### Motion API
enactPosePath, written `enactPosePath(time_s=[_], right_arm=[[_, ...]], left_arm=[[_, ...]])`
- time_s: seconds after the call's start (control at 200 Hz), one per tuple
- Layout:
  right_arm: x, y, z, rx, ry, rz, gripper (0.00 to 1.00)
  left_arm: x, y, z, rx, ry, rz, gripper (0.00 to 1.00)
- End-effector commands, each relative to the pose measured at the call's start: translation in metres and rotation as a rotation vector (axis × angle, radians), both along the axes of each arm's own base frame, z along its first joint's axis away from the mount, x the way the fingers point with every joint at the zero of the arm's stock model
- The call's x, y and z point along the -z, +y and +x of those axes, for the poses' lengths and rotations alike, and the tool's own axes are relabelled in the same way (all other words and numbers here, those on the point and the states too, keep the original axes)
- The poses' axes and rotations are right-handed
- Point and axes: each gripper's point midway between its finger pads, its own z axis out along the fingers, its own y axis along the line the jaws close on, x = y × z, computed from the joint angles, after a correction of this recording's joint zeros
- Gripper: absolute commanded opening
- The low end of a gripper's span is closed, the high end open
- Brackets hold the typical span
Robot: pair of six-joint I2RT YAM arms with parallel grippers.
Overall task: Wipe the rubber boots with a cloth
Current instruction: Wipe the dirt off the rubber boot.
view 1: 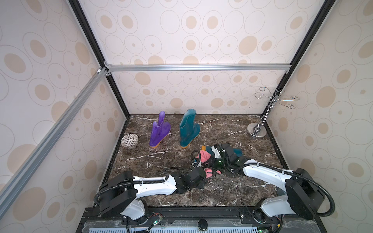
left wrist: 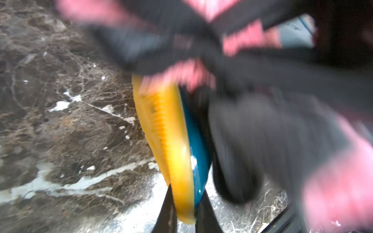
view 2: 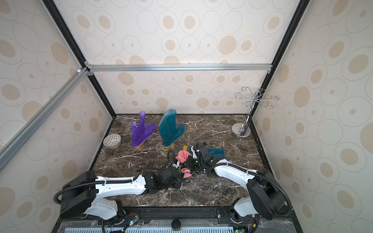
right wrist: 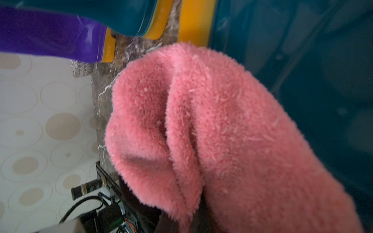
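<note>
**Cloth on the Fallen Boot**

In both top views, the purple boot [view 1: 159,131] and standing teal boot [view 1: 187,129] stood at the rear of the worktop [view 1: 153,161]. The lying teal boot [view 1: 238,151] lay nearer, with the cloth [view 1: 204,156] over it.

In the left wrist view, the left end effector [left wrist: 186,209] was clamped on its yellow sole.

In the right wrist view, the right end effector [right wrist: 184,224] was clamped on the cloth.

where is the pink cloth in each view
Top view: cloth right of table centre, where the arms meet.
Top view: same spot.
Left wrist: blurred pink patches past the lying teal boot.
Right wrist: fills most of the picture.
Landmark: that boot, beside it in every view.
</note>
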Motion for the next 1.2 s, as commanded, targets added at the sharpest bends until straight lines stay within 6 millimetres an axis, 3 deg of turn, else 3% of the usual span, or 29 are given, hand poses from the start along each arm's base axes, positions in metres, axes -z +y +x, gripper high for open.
enactPosePath(time_s=[0.0,0.145,0.265,0.385,0.5,0.555,0.715,0.935,1.01,1.19], right_arm=[[0.016,-0.04,0.03,0.182,0.012,-0.138,0.0],[0.003,-0.042,0.055,0.227,-0.028,-0.147,0.0],[0.019,-0.053,0.075,0.288,0.018,-0.184,0.0],[0.039,-0.08,0.09,0.381,0.075,-0.221,0.0],[0.04,-0.097,0.094,0.404,0.054,-0.286,0.0],[0.04,-0.104,0.085,0.4,0.064,-0.328,0.0],[0.047,-0.158,0.041,0.51,0.088,-0.499,0.0],[0.037,-0.229,-0.008,0.575,0.128,-0.726,0.0],[0.023,-0.237,-0.019,0.537,0.128,-0.778,0.0],[0.004,-0.235,-0.047,0.483,0.112,-0.729,0.0]], left_arm=[[0.002,-0.002,-0.008,0.028,0.027,-0.01,0.0],[0.004,-0.003,-0.009,0.033,0.031,-0.004,0.0],[0.004,-0.002,-0.009,0.034,0.031,-0.007,0.0],[0.003,0.0,-0.01,0.03,0.028,-0.008,0.0],[0.002,0.0,-0.01,0.028,0.028,-0.016,0.0],[0.003,-0.001,-0.01,0.028,0.027,-0.015,0.0],[0.004,0.0,-0.009,0.024,0.024,-0.02,0.0],[0.004,0.0,-0.008,0.028,0.019,-0.013,0.0],[0.003,-0.001,-0.008,0.026,0.02,-0.017,0.0],[0.002,-0.003,-0.006,0.032,0.013,-0.012,0.0]])
